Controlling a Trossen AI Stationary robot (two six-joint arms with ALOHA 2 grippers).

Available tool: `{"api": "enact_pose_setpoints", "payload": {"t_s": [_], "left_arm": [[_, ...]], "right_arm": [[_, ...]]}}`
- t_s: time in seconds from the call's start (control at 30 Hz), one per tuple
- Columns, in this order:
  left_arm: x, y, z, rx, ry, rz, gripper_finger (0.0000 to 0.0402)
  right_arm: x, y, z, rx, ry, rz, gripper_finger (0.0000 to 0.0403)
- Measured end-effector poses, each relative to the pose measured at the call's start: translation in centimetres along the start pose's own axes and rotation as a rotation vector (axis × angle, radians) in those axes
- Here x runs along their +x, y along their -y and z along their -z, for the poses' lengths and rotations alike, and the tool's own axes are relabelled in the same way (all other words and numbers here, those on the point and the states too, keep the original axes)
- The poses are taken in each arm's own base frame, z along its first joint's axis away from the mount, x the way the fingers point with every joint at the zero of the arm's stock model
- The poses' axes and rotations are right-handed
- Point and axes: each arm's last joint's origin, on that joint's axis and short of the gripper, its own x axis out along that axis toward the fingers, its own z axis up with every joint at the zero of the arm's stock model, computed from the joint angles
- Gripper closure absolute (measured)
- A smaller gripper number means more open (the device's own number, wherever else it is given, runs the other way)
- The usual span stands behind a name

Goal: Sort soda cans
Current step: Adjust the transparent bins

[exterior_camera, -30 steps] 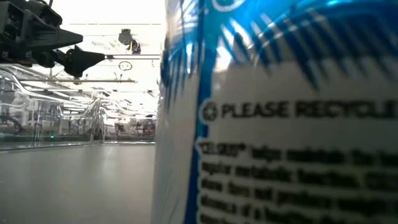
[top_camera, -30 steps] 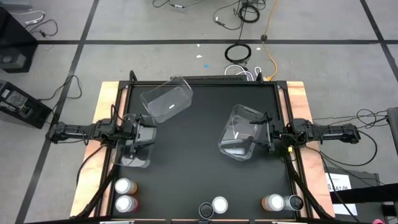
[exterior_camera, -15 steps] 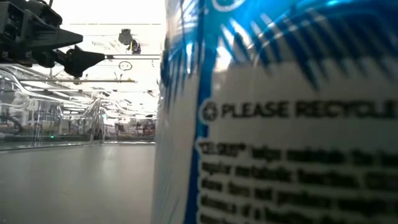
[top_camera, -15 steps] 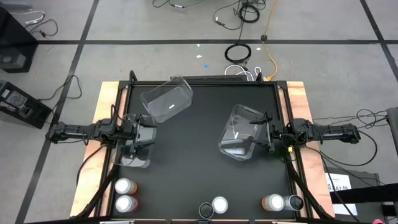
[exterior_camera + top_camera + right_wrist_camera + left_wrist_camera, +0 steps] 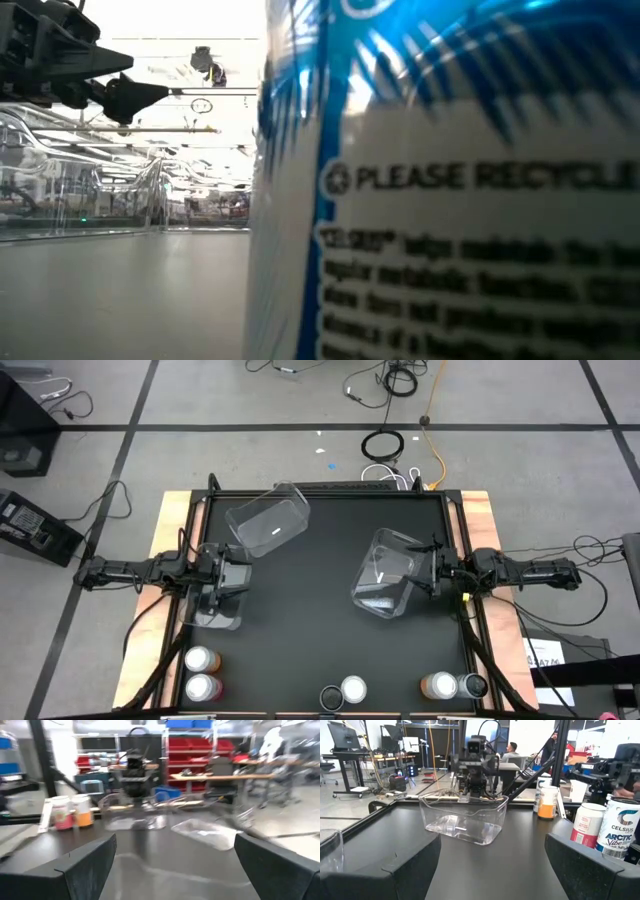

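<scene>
While both grippers hang empty with fingers spread, the left gripper (image 5: 243, 576) and right gripper (image 5: 425, 573) are each at a separate clear bin (image 5: 385, 585). Six soda cans (image 5: 352, 688) line the table edge well short of those bins, in three pairs. I'd start with the pair nearest one arm, descend squarely over a single can and grip below its rim.
</scene>
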Motion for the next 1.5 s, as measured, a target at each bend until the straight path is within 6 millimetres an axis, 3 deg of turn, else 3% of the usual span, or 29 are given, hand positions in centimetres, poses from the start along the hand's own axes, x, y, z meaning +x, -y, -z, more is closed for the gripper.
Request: {"api": "enact_pose_setpoints", "payload": {"t_s": [0.27,0.47,0.8,1.03,1.23,1.5], "left_arm": [[0.0,0.0,0.0,0.000,0.000,0.000,0.0035],[0.0,0.0,0.0,0.000,0.000,0.000,0.0035],[0.0,0.0,0.0,0.000,0.000,0.000,0.0035],[0.0,0.0,0.0,0.000,0.000,0.000,0.0035],[0.0,0.0,0.0,0.000,0.000,0.000,0.0035],[0.0,0.0,0.0,0.000,0.000,0.000,0.0035]], "right_arm": [[1.3,-0.1,-3.4,-0.091,-0.053,0.091,0.0005],[3.7,-0.2,-5.4,0.114,-0.124,0.243,0.0005],[9.3,-1.0,-9.5,0.361,-0.316,0.393,0.0005],[12.0,-1.4,-8.6,0.635,-0.459,0.541,0.0007],[13.9,-1.7,-6.7,0.834,-0.576,0.652,0.0038],[15.7,-1.4,-5.3,0.925,-0.631,0.716,0.0088]]}}
